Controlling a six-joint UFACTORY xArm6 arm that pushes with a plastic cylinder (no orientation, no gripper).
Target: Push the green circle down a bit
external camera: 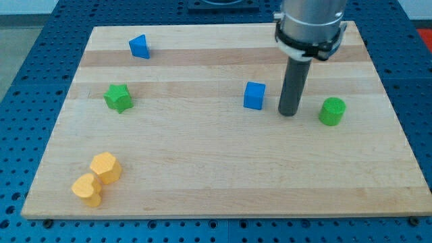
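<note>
We've got a pale wooden board (223,175) on a blue pegboard bench (40,61). Our tip (289,113) is bare, holding nothing, sitting between the blue cube (254,95) and the green circle (332,111) at the view's right.

My tip (289,113) between cube (254,96) at the view's left and circle (332,111) at right, touching neither

rod upright, my tip (289,113) down
</note>
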